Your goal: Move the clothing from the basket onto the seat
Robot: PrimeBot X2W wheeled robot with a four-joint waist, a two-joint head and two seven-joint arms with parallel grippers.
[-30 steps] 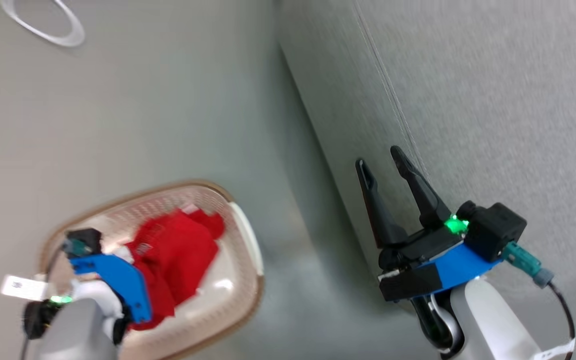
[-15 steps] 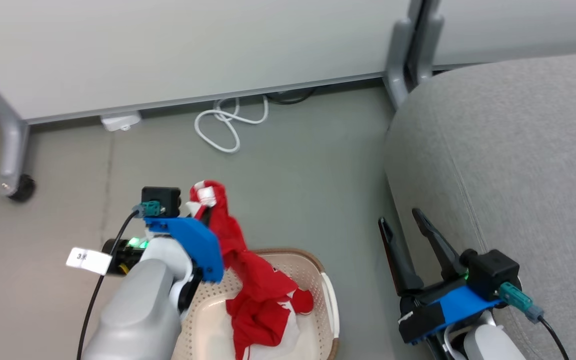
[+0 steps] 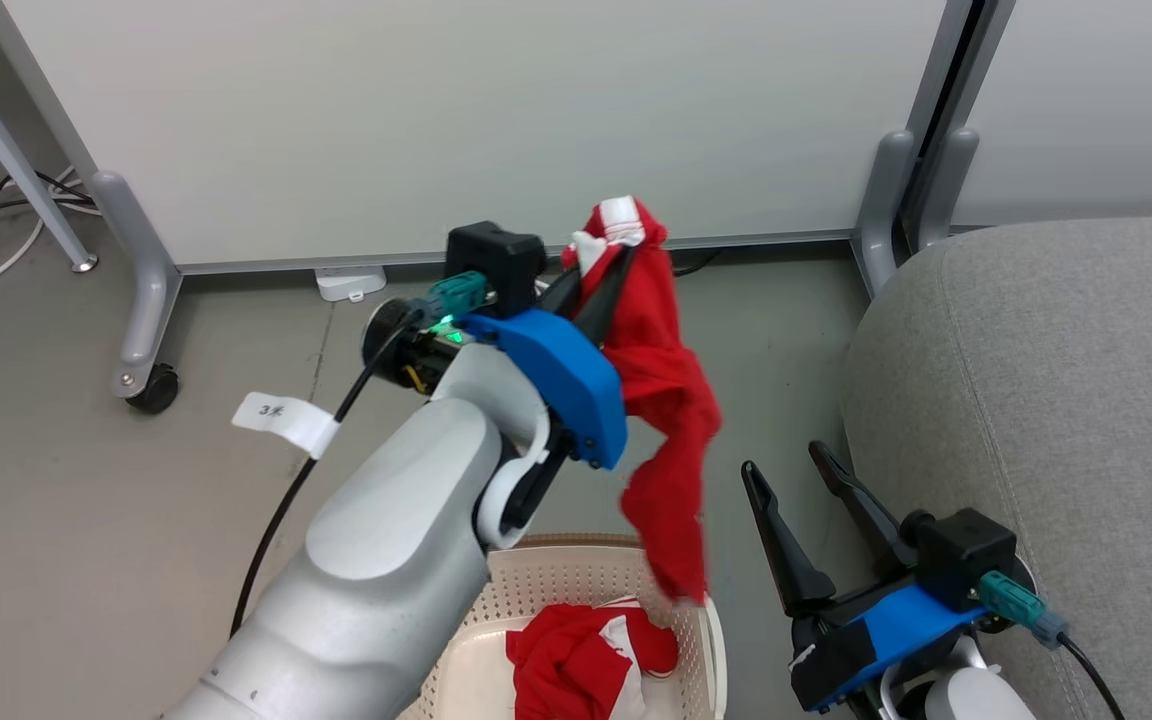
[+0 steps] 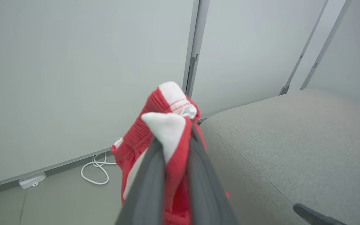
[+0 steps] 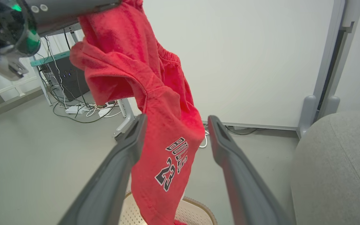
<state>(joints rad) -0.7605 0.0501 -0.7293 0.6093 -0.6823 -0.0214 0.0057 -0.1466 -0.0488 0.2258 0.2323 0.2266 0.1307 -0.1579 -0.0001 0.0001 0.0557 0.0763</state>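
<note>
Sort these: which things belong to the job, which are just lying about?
Job: red fabric garment with white trim, clamped in left gripper; second red garment in cream perforated plastic basket; pale grey upholstered seat.
Lying about: white coiled cable; white plastic box by wall; grey castored partition leg.

Place: we take this for an office or lab.
Signs: we see wheeled partition panels (image 3: 436, 130), floor cables (image 5: 73, 116), computer tower (image 5: 68, 78).

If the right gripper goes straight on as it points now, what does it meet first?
Probably the hanging red garment, framed between the right gripper's open fingers in its wrist view; depth is unclear.
</note>
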